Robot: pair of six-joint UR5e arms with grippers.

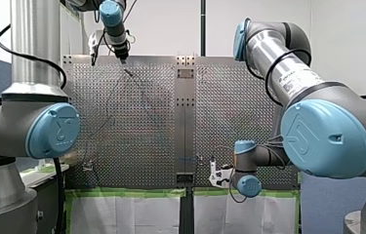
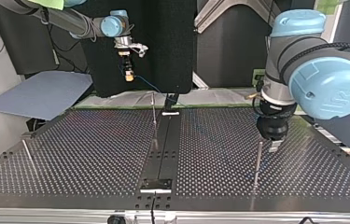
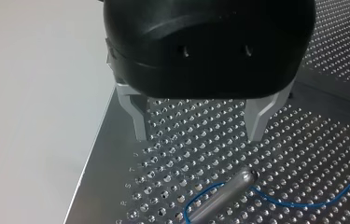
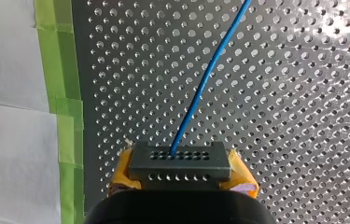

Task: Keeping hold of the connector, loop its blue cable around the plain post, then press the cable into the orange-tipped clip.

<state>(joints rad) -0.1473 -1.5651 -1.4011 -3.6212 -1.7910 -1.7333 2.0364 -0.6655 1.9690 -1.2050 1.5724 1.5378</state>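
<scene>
Between two yellow pads (image 4: 122, 178), one connector (image 4: 180, 165)

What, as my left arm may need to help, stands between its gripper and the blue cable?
Nothing visible. My left gripper hangs open over the perforated table; the blue cable lies just ahead of its fingers, curving by a metal post.

Right wrist view: the connector (image 4: 179, 163) sits clamped between the jaws of my right gripper (image 4: 182, 177). The cable (image 4: 208, 74) leaves its forward face and runs ahead of the jaws, above the table (image 4: 303, 116). A strip of tape (image 4: 63, 93) lies beside the jaws, along the table's edge. Left wrist view: my left gripper (image 3: 198, 136) hangs over the table, jaws apart. The post (image 3: 224, 189) stands ahead of them, crossed near its tip by the cable.
</scene>
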